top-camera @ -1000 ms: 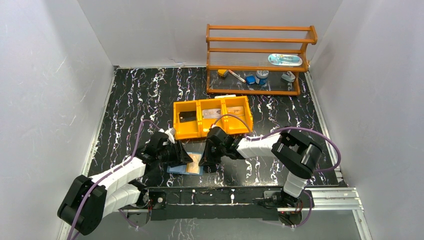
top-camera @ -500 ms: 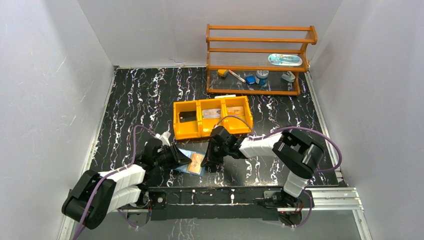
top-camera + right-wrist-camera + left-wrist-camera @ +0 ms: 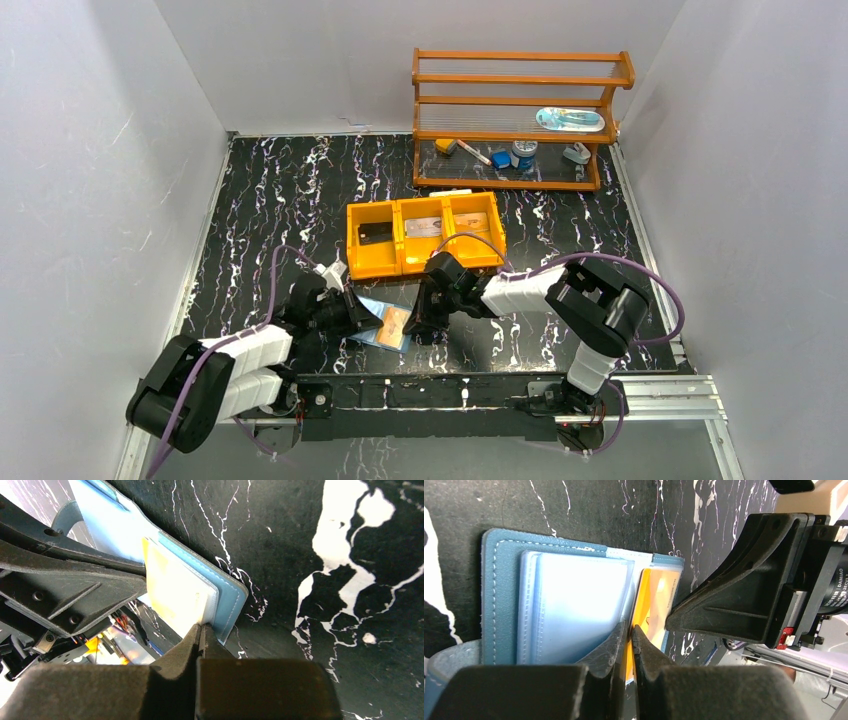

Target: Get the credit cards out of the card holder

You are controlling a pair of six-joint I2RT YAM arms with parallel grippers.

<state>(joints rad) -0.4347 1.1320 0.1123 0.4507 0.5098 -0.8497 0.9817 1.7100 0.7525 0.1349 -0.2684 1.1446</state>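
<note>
Top view: card holder lying open on the bench, just on the arm-base side of the orange tray, not touching it. Left claw and right claw both down on it, roughly below the tray's left and middle compartments. Orange card showing on the leaf below the middle compartment. Dark card and silvery card lying inside the tray.

Left wrist view: left claw closed to a sliver, nipping the orange card's long edge where it pokes out of its pocket, right beside the clear sleeves. Looks like a real pinch. Can't rule out sleeve film caught too.

Right wrist view: right claw pressed fully together, tips on the holder's outer corner at the pocket edge. Can't tell whether anything thin is nipped. Reads as a hold-down.

Handling, as a judgement: card light, stiff and slick, so grip only the exposed edge and pull flat along the pocket, no twisting. Holder soft and light, likely to drag along or fold shut unless pinned at that corner.
</note>
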